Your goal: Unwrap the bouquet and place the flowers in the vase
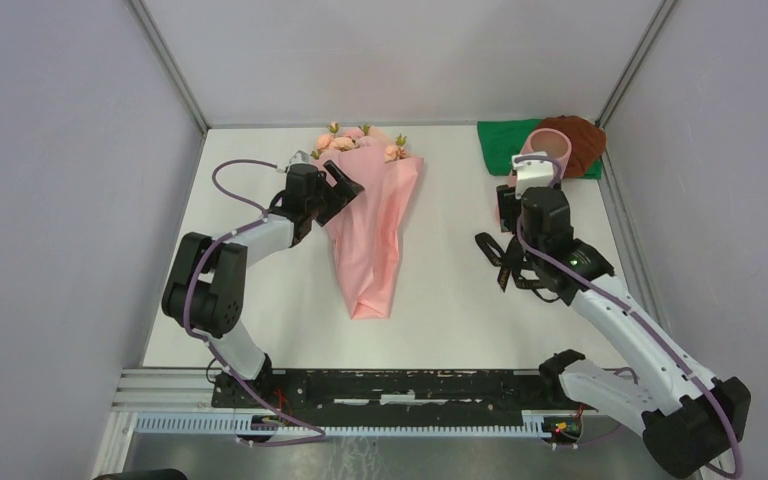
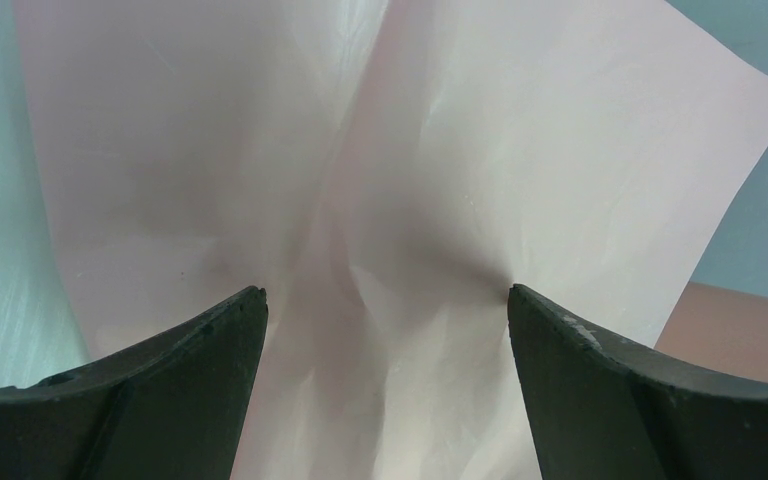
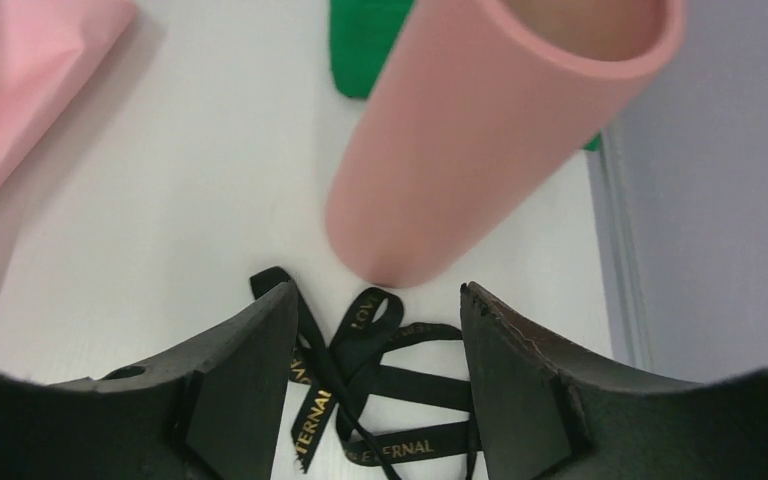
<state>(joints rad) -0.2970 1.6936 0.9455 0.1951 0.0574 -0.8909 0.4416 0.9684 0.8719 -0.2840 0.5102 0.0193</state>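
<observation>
The bouquet point(image 1: 375, 230) lies lengthwise mid-table in pink wrapping paper point(image 2: 440, 150), its point toward me. The flowers point(image 1: 345, 142) show at its far, wide end. My left gripper point(image 1: 345, 188) is at the cone's upper left edge, jaws wide open point(image 2: 382, 298) with creased paper between them. The vase point(image 1: 548, 148) stands at the back right, seen close and slanted point(image 3: 480, 130) in the right wrist view. My right gripper point(image 3: 376, 289) is open high above the table in front of the vase. A loose black ribbon point(image 3: 400, 385) with gold lettering lies on the table below its fingers.
A green cloth point(image 1: 500, 140) and a brown bundle point(image 1: 582, 140) lie behind the vase in the back right corner. The table's right edge point(image 3: 615, 250) and the grey side wall run close beside the vase. An edge of pink paper point(image 3: 30, 90) shows left of the right gripper.
</observation>
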